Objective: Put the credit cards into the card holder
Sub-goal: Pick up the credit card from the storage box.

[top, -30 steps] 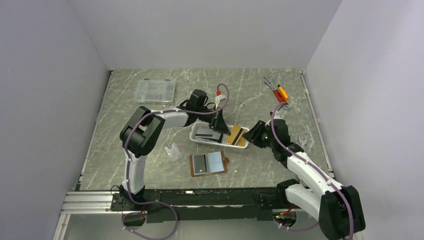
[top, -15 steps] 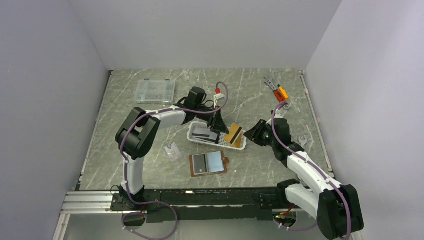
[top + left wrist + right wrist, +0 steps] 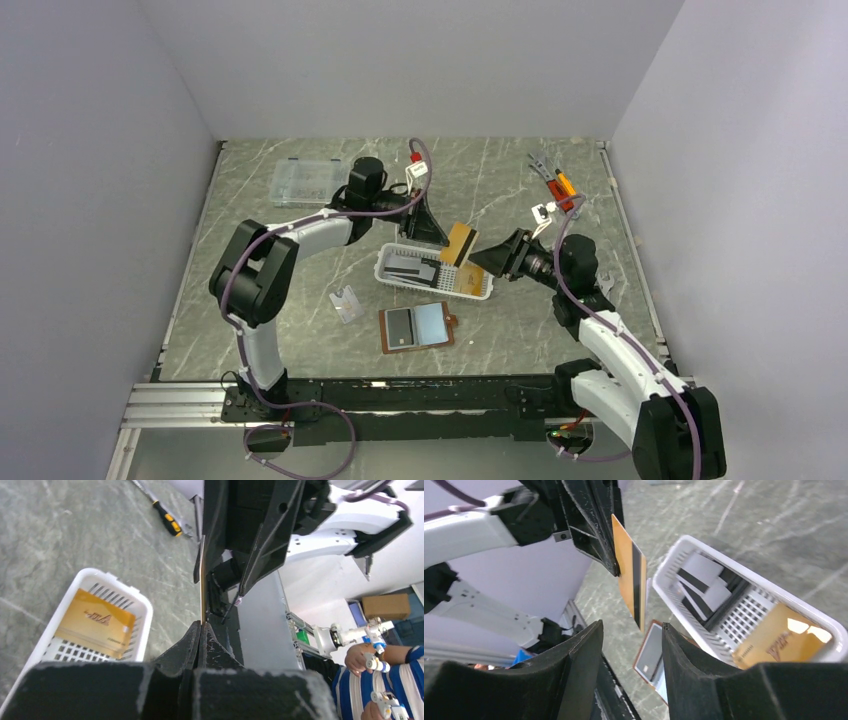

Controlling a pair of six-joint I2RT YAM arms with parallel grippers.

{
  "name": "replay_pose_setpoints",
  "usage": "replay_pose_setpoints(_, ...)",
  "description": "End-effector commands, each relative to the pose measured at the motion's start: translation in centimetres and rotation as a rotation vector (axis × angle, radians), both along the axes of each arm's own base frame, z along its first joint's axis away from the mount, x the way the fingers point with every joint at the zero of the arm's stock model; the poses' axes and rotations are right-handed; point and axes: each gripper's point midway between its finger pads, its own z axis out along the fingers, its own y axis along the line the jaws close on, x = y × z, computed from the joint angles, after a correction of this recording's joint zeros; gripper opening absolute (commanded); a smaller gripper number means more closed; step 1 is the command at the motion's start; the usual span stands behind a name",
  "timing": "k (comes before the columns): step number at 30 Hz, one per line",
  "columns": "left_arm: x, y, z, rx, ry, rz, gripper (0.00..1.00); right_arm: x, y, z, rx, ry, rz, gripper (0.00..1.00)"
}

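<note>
My left gripper (image 3: 438,240) is shut on an orange-gold credit card (image 3: 460,243) and holds it upright above the white basket (image 3: 392,281). In the left wrist view that card (image 3: 201,580) is edge-on between the shut fingers (image 3: 192,640). My right gripper (image 3: 480,262) is open, level with the card (image 3: 631,575), its fingers (image 3: 584,655) apart just below the card's lower edge, touching nothing. More credit cards lie in the basket: black and grey ones (image 3: 704,585) and another orange one (image 3: 779,640). The brown card holder (image 3: 417,327) lies open on the table with a dark card in it.
A small clear plastic piece (image 3: 346,303) lies left of the card holder. A clear compartment box (image 3: 303,180) stands at the back left. Pliers and a screwdriver (image 3: 555,185) lie at the back right, and a small metal tool (image 3: 606,283) near the right arm.
My left gripper has lifted the orange-gold card up out of the basket and back. My right gripper has opened wider and swung left toward the card.
</note>
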Motion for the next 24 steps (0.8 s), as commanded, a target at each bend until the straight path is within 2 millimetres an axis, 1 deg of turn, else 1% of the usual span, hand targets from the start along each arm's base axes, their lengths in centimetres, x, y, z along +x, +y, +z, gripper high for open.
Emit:
replay_pose_setpoints(1, -1.7, 0.7, 4.6, -0.121, -0.043, -0.057, 0.00, -1.6, 1.5, 4.7, 0.135, -0.160, 0.138, 0.50)
replay_pose_setpoints(5, -2.2, 1.0, 5.4, -0.137, -0.035, -0.059, 0.00, -1.0, 1.5, 6.1, 0.165, -0.188, 0.118, 0.50)
replay_pose_setpoints(8, -2.5, 1.2, 5.9, -0.141, -0.044, -0.052, 0.00, -0.4, 1.8, 6.7, 0.175, -0.194, 0.100, 0.49)
replay_pose_setpoints(15, -3.3, 1.5, 7.1, -0.154, -0.072, -0.042, 0.00, 0.3, 2.9, 6.5, 0.200, -0.145, 0.090, 0.40)
replay_pose_setpoints(19, -3.9, 1.6, 7.5, -0.163, -0.085, -0.043, 0.00, 0.6, 3.7, 6.8, 0.214, -0.109, 0.082, 0.25)
replay_pose_setpoints(22, -4.2, 1.6, 7.5, -0.164, -0.088, -0.045, 0.00, 0.6, 4.3, 7.3, 0.233, -0.095, 0.100, 0.11)
replay_pose_setpoints(24, -4.4, 1.7, 7.6, -0.160, -0.089, -0.043, 0.00, 0.5, 4.2, 7.8, 0.244, -0.104, 0.086, 0.01)
